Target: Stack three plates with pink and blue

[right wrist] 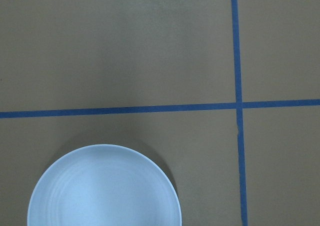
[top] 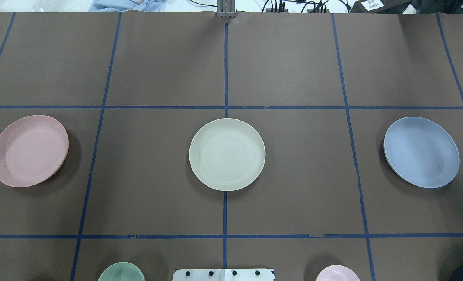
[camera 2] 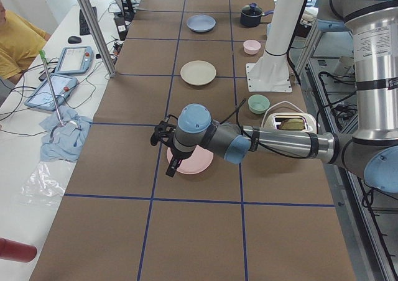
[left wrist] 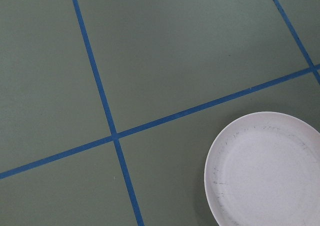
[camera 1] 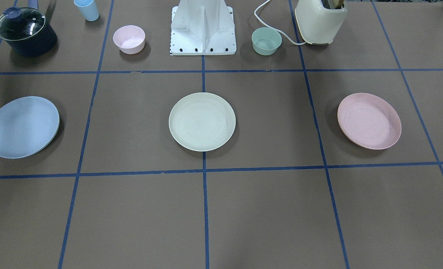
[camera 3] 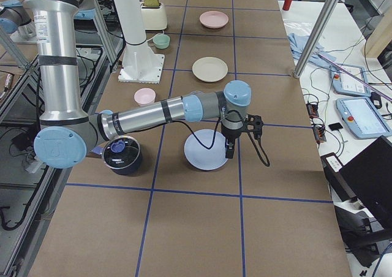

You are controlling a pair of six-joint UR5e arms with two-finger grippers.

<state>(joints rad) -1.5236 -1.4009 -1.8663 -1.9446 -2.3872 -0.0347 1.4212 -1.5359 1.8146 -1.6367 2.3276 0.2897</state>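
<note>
Lying in one row across the tabletop [camera 1: 266, 209], the three plates were well apart, none stacked; cream plate [camera 1: 202, 121] in the centre, on the blue tape line [camera 1: 205, 209] running out from the robot's base [camera 1: 203, 28]; pink plate [camera 1: 369, 121] on the robot's left; blue plate [camera 1: 22, 127] on its right; each flat & upright, nothing on them.

Left pincer [camera 2: 171, 171] hung above the tabletop, fingers pointing down, over the pink plate's edge on the side away from the robot; fingers spread wide; no contact w/ the plate visible. Left wrist cam showed part of that plate in its lower right corner, beside a tape crossing.

Right pincer [camera 3: 229, 153] hung likewise over the blue plate's outer edge, fingers down; its fingers spread wide too. Right wrist cam showed the blue plate at bottom left.

Back row by the base: pink bowl [camera 1: 129, 39] & green bowl [camera 1: 266, 41] either side of it; dark pot [camera 1: 26, 31] w/ glass lid and a blue cup [camera 1: 87, 9] on the robot's right; cream toaster [camera 1: 320, 20] on its left, just beside the green bowl.
</note>
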